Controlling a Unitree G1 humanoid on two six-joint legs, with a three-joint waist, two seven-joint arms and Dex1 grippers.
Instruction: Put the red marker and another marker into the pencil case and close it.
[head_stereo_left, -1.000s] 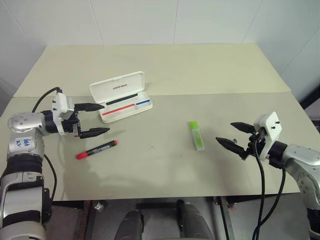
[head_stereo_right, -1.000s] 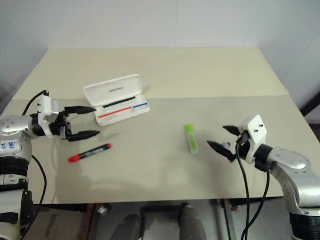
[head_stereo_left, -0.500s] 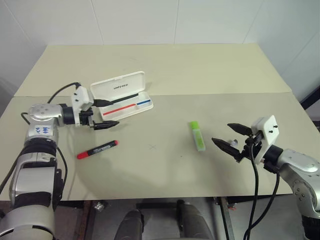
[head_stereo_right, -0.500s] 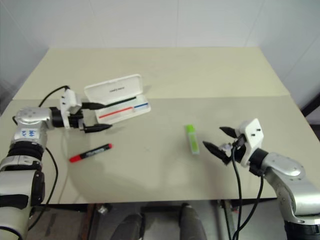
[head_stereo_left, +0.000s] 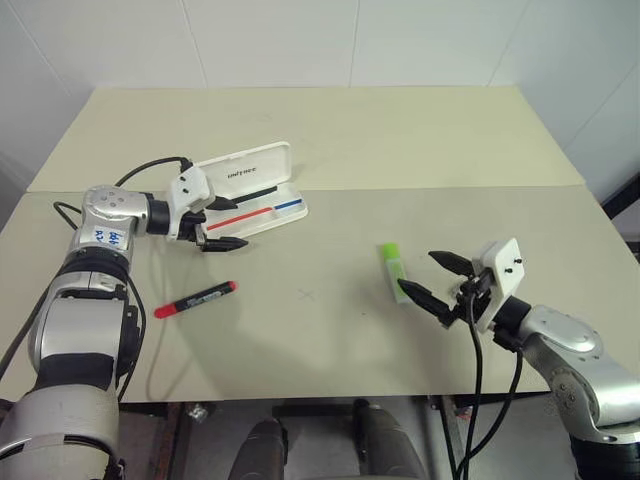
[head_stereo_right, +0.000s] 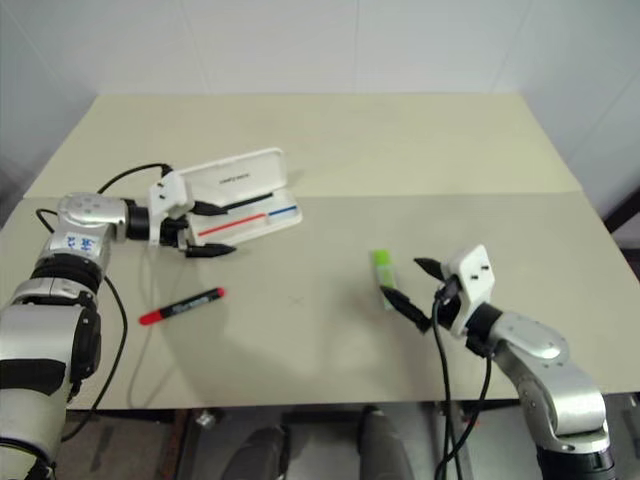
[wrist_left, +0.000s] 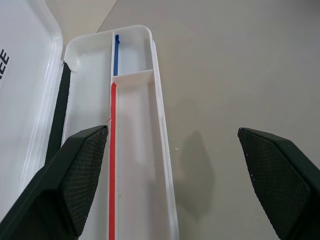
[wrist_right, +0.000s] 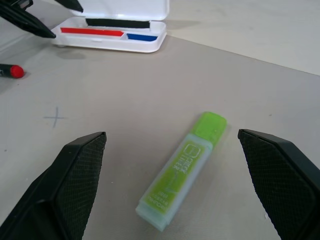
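The white pencil case (head_stereo_left: 262, 214) lies open at the table's back left, its lid (head_stereo_left: 240, 168) raised and a red and blue line inside. My left gripper (head_stereo_left: 240, 223) hangs open at the case's left end, one finger over the tray (wrist_left: 135, 150) and the other over the table beside it. The red marker (head_stereo_left: 195, 299) lies on the table in front of the case, apart from both grippers. The lime-green highlighter (head_stereo_left: 394, 271) lies right of centre. My right gripper (head_stereo_left: 417, 272) is open just right of it, with the highlighter (wrist_right: 182, 167) lying ahead between its fingers, untouched.
A seam (head_stereo_left: 450, 187) crosses the beige table from left to right under the case's raised lid. A small pencilled cross (head_stereo_left: 305, 294) marks the table's middle. The front edge (head_stereo_left: 300, 398) runs close below the marker and the right arm. White walls stand behind.
My left gripper has swung right, from beside the marker up to the case's left end. My right gripper has moved left, close up to the green highlighter. Both stayed open.
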